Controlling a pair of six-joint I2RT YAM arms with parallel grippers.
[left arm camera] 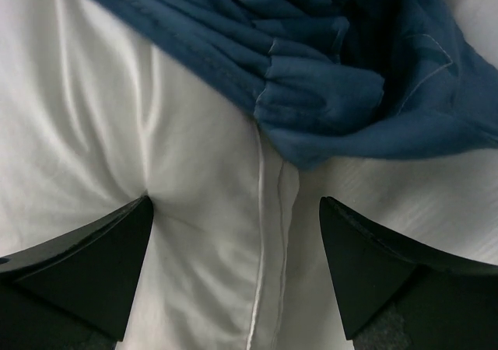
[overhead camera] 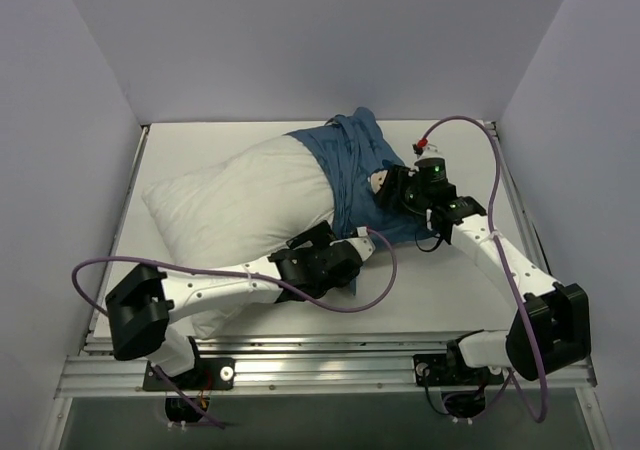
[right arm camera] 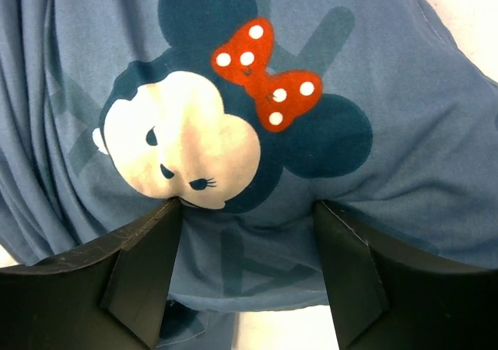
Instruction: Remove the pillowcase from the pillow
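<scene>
**Top external view.** The plump white rectangular pillow is lying across the middle of the white table, running from the left of the frame toward upper centre. The dark-blue printed fabric pillowcase is sitting bunched over the pillow's upper-right end only, and most of the pillow is showing bare. The left gripper is hovering at the lower edge of the bunched cloth. The right gripper is resting at the cloth's right side.

**Left wrist view.** The left gripper is standing wide and holding nothing. Its fingers are framing bare pillow and a stitched seam. The gathered hem of the pillowcase is lying just beyond the fingertips, in the upper right of the frame.

**Right wrist view.** The right gripper is standing partly apart, with its tips meeting the pillowcase just below a cartoon mouse face with a red spotted bow. No pinched fold is showing between the jaws.

**Assessment.** The removal is looking well advanced. To finish it cleanly, the right gripper should be gathering a real fold of blue cloth only before pulling toward the right of the frame. The left gripper should be pressing the bare pillow down short of the hem, so the pillow is not dragging along.
</scene>
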